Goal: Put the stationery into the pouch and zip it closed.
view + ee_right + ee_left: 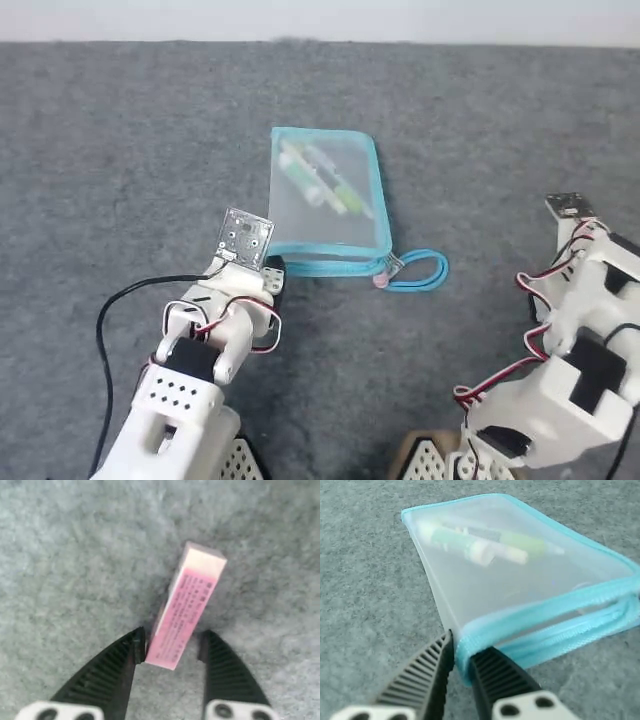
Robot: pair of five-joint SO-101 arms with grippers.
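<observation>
- While your left fingers [432, 672] are clenched on the near corner of the pouch [520, 595], pinching its teal edge between them, the pouch itself lies flat on the grey, felt-like surface [130, 150], about mid-way across the high view.
- Inside the translucent pouch you can see green-and-white pens [465, 545], lying together toward its far end.
- Along the pouch's near side runs the teal zip [555, 612]; you cannot tell from these views whether it is fully drawn shut.
- At the zip's right end sits a small pink pull [381, 281], and a teal loop strap [445, 268] lies on the surface just beside it.
- Your left arm [200, 370] comes in from the lower left, and its wrist board covers the gripped corner from above. A black cable [100, 340] curls over the surface beside that arm.
- Your right fingers [115, 670] are spread, straddling the near end of a pink eraser [187, 602] that lies on the surface and points away from them. One fingertip is at the eraser's corner, while the other stands clear of it, so nothing is gripped.
- Your right arm [575, 350] stands well apart from the pouch, off to its right, with the loop strap lying between the two.
</observation>
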